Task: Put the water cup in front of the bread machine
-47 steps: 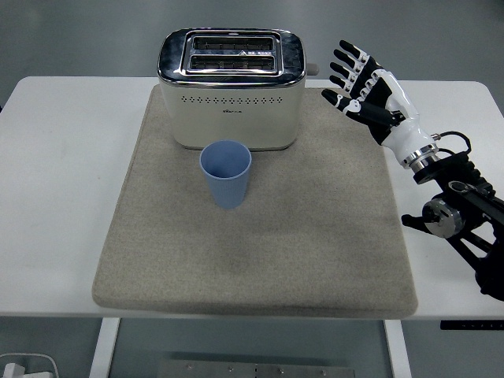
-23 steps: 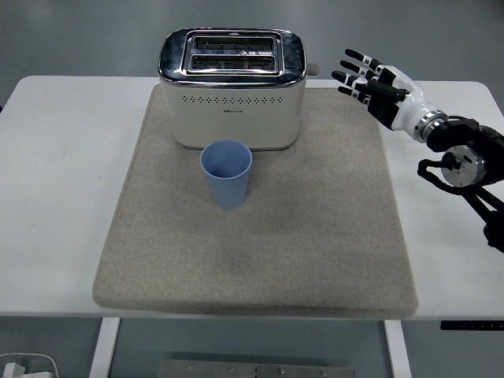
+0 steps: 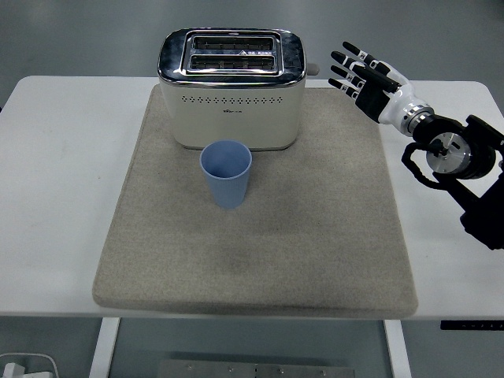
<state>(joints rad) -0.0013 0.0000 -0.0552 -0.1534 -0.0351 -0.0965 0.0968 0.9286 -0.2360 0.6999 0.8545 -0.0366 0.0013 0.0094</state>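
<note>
The blue cup [image 3: 226,173] stands upright on the gray mat [image 3: 315,236], just in front of the toaster [image 3: 231,88]. Nothing is touching the cup. The toaster sits at the back of the mat, on the white table [image 3: 55,173]. The right hand [image 3: 368,77] is up by the toaster's right side, fingers spread out, holding nothing.

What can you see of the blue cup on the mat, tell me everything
The light blue plastic-looking cup is a plain tapered tumbler with no handle, wider at its open rim than at its base. It stands upright, and no contents show inside. It sits on the beige fabric mat, just in front of the cream and chrome toaster, slightly left of its middle. Nothing grips it.
</note>
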